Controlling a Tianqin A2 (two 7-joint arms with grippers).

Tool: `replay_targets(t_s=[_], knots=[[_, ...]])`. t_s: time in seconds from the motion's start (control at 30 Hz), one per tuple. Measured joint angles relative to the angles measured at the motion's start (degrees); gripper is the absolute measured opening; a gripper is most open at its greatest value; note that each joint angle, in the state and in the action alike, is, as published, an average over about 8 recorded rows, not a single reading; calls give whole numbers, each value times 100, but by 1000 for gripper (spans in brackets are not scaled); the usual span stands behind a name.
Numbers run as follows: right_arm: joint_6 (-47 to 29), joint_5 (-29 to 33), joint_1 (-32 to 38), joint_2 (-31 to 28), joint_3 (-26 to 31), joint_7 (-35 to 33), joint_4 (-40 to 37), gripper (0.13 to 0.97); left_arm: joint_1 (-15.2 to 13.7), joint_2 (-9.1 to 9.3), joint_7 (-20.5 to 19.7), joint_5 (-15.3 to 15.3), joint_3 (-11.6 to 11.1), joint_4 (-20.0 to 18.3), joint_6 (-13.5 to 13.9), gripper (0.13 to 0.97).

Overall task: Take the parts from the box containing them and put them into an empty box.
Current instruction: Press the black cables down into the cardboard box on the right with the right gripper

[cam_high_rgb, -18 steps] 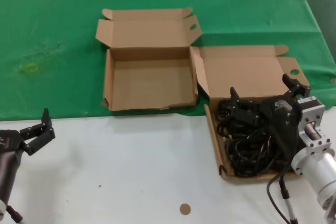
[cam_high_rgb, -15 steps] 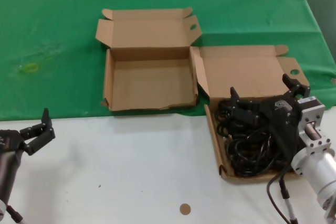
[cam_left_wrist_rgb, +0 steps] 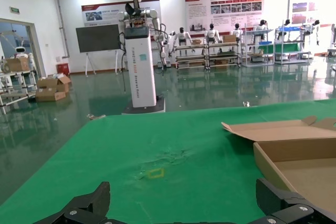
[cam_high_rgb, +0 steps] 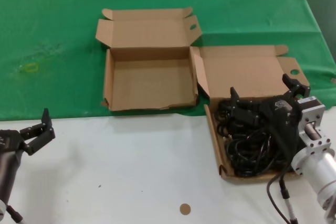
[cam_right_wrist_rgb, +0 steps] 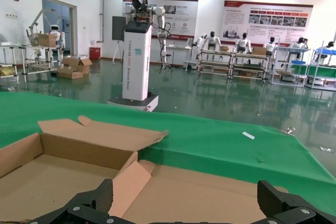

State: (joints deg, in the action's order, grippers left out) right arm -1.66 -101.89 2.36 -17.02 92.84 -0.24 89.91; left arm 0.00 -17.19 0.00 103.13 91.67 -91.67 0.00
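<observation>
Black tangled cable parts (cam_high_rgb: 252,142) seen in head view inside shallow brown cardboard source box (cam_high_rgb: 247,74), beneath spread jaws of right gripper (cam_high_rgb: 265,98); nothing changed since earlier frames, so pick judged not begun. Empty brown cardboard box (cam_high_rgb: 149,82) lies beyond.

Left wrist view: left gripper (cam_left_wrist_rgb: 184,208) spread, idle.

Right wrist view: jaws spread wide.

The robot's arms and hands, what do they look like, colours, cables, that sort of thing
Both hands are black with angular, ribbed fingers. The left hand sits on a dark rounded forearm with a thin cable near its base. The right hand is mounted on a bare silver metal wrist: a blocky bracket, then a ribbed cylinder, with a black cable looping beneath it. No markings are legible.
</observation>
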Motion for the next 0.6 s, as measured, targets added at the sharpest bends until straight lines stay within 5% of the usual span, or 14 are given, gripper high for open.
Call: replay_targets(t_s=[0.6], knots=[[0,0,0,0,0,0,0,966,0,0,0,0,0,0,0,966]])
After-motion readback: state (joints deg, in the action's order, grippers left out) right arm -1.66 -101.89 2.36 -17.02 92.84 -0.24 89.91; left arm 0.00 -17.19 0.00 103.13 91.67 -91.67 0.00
